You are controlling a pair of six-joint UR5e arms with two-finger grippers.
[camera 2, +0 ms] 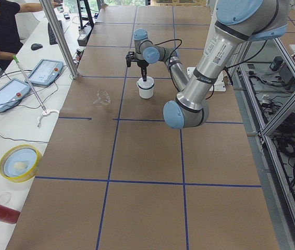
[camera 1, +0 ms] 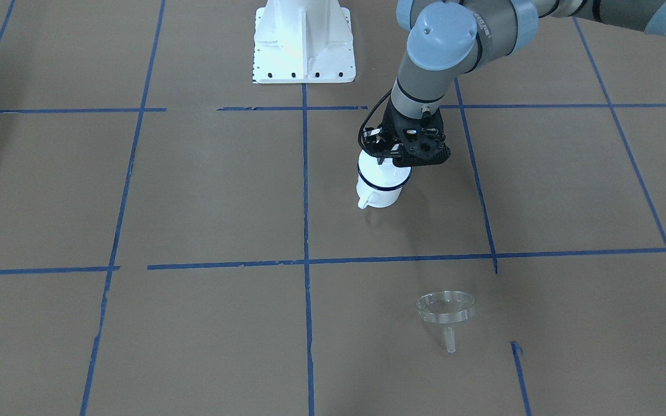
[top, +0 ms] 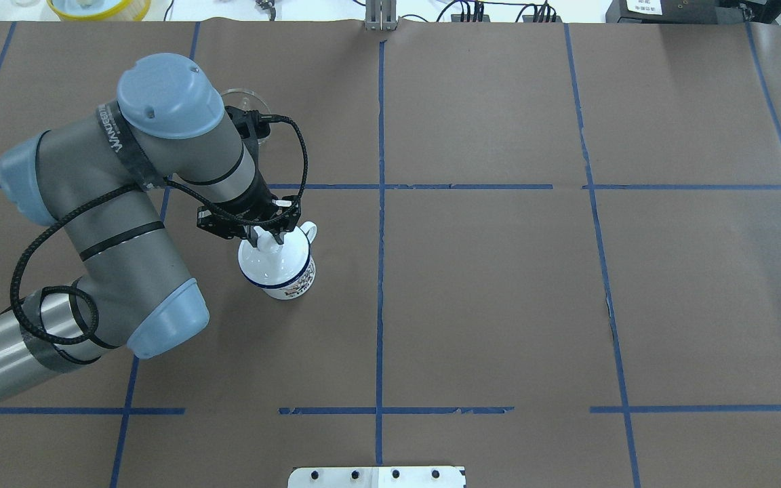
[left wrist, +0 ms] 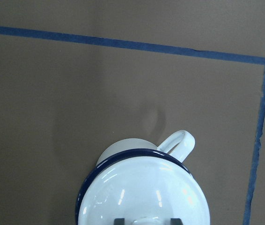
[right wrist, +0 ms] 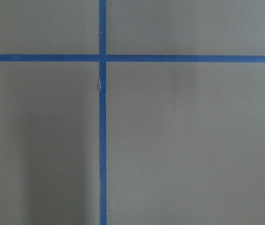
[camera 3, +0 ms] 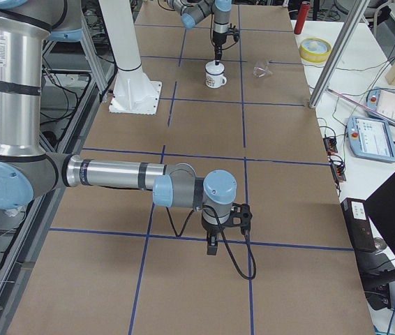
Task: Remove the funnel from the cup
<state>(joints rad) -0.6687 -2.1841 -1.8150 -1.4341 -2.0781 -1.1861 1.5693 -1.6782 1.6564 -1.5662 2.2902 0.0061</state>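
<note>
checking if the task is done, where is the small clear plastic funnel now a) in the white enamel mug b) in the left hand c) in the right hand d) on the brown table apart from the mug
d: the small clear plastic funnel lies alone on the brown table, well apart from the blue-rimmed white enamel mug.

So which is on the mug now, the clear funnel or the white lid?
The white knobbed lid covers the mug, the left gripper at its knob; the clear funnel lies apart on the table.
</note>
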